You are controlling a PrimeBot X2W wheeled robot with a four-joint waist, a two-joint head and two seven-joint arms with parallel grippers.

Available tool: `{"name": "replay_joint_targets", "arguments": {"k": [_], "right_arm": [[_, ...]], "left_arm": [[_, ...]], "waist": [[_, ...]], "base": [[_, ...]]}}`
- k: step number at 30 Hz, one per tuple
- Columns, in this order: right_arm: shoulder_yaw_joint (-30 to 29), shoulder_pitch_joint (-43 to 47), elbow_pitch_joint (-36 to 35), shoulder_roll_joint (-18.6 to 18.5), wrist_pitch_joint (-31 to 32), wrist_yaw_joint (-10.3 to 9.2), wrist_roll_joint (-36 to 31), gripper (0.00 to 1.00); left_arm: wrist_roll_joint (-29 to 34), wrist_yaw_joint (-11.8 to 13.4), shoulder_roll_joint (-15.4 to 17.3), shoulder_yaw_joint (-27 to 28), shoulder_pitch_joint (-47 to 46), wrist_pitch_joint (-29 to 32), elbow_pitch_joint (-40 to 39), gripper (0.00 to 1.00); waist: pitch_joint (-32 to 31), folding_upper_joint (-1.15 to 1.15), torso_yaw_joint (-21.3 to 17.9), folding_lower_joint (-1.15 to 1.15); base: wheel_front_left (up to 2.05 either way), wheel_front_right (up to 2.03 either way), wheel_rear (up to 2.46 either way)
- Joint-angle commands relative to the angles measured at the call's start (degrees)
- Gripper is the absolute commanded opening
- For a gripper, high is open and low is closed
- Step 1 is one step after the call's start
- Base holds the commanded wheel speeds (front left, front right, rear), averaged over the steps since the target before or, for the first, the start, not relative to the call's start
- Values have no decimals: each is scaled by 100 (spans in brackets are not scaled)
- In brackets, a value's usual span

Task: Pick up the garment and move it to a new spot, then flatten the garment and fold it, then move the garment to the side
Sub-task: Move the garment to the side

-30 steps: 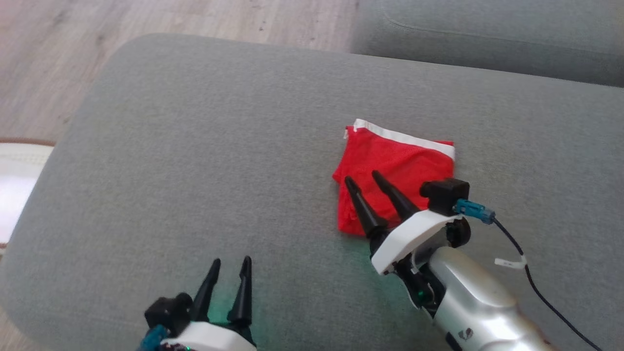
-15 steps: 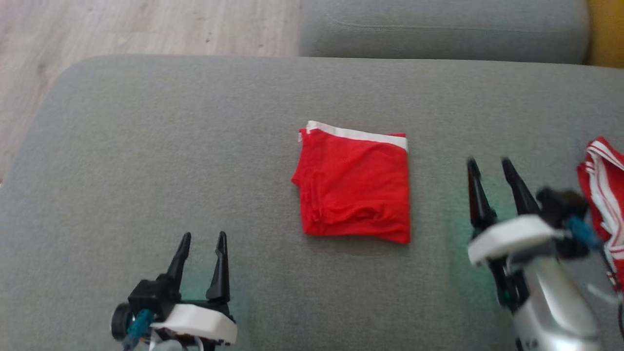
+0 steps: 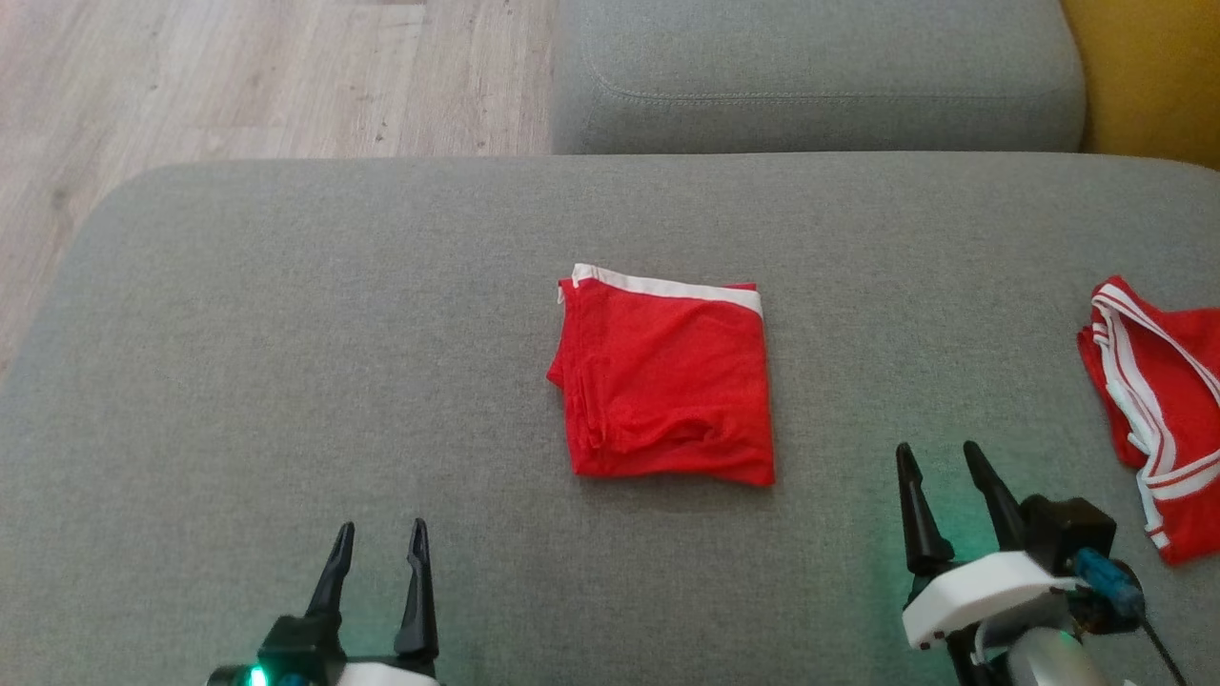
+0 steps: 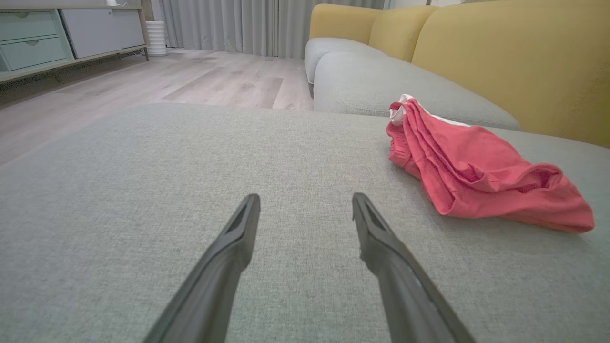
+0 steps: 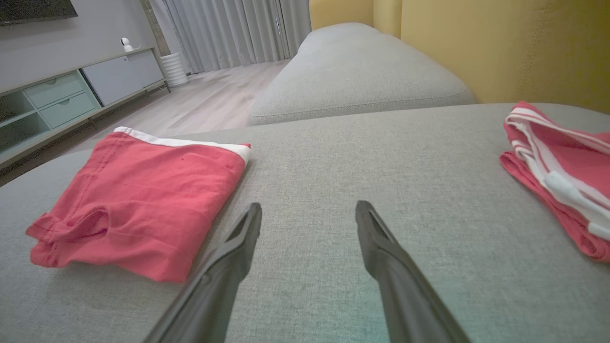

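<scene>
The right gripper [image 3: 936,450] is off the folded garment [image 3: 667,381] now, drawn back near and to its right. The head view looks further right, taking in a striped garment [image 3: 1158,400].

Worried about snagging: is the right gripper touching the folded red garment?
Apart. The head view shows bare grey cushion between the right gripper and the folded garment.

A grey upholstered sofa seat [image 3: 286,333] is carrying two items. A folded red garment [image 3: 667,386] with a white band is lying flat near its middle. A striped red garment [image 3: 1158,400] is lying loosely bunched toward the robot's right, well apart.
</scene>
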Motion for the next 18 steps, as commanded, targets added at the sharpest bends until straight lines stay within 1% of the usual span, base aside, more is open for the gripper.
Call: {"name": "replay_joint_targets", "arguments": {"k": [1, 3, 6, 12, 15, 18], "right_arm": [[187, -137, -213, 5, -68, 18, 92, 100], [233, -105, -232, 5, -68, 18, 119, 100], [275, -100, -254, 6, -68, 18, 182, 100], [342, -181, -237, 6, -69, 18, 284, 100], [488, -413, -101, 7, -69, 18, 369, 100], [681, -846, 169, 7, -69, 18, 402, 100]], "left_arm": [[48, 116, 36, 107, -141, -29, -219, 100], [39, 190, 36, 53, -128, -29, -249, 100], [30, 228, 36, -7, -125, -29, -295, 100], [-44, 212, 36, -18, -189, -29, -273, 100], [-124, 195, 36, -82, -262, -29, -281, 100], [-210, 188, 36, -188, -348, -29, -296, 100]], "waist": [[-27, 0, 5, 1], [-37, 0, 5, 1], [-23, 0, -6, 1], [116, 0, 61, 1], [277, 0, 183, 1], [442, 0, 358, 1]], "base": [[0, 0, 0], [0, 0, 0], [0, 0, 0], [0, 0, 0], [0, 0, 0], [0, 0, 0]]}}
